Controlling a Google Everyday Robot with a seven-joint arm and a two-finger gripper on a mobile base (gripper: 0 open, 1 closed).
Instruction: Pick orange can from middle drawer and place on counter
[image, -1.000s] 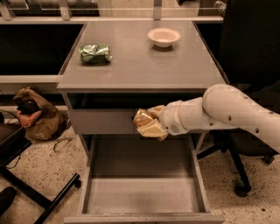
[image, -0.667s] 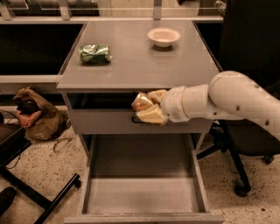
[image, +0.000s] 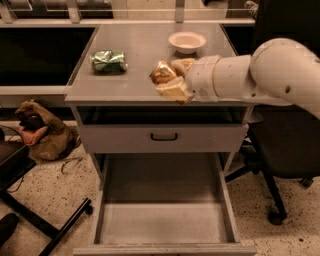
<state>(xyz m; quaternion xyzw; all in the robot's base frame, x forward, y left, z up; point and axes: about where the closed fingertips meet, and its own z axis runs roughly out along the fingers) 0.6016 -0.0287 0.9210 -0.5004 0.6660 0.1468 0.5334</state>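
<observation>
End effector: the end effector (image: 168, 76) is above the front half of the surface (image: 145, 42), right of centre and close to the front edge.
Grip: its 2 pale fingers (image: 174, 90) are closed on the orange can, 1 above it and 1 below.
Orange can: the orange can (image: 161, 72) is shiny and faceted. It is held at the tip of the end effector, over the surface and well clear of the drawer below. Its base does not touch the surface.
Arm: the white arm (image: 260, 70) comes in from the right edge and reaches left across the cabinet's front right corner.
Middle drawer: the middle drawer (image: 162, 220) is pulled fully out toward the camera, showing a flat grey floor and low side walls.
Drawer front: the closed grey drawer front (image: 125, 137) with a black handle (image: 164, 136) sits just under the surface and above the open drawer.
Green can: the green can (image: 108, 61) lies on its side on the left part of the surface, well apart from the orange can.
Bowl: the pale bowl (image: 187, 41) stands upright toward the rear right of the surface, behind the end effector.
Floor, left: a brown bag (image: 42, 135) is slumped beside the cabinet.
Floor, right: a black office chair (image: 285, 150) stands partly behind the arm.
</observation>
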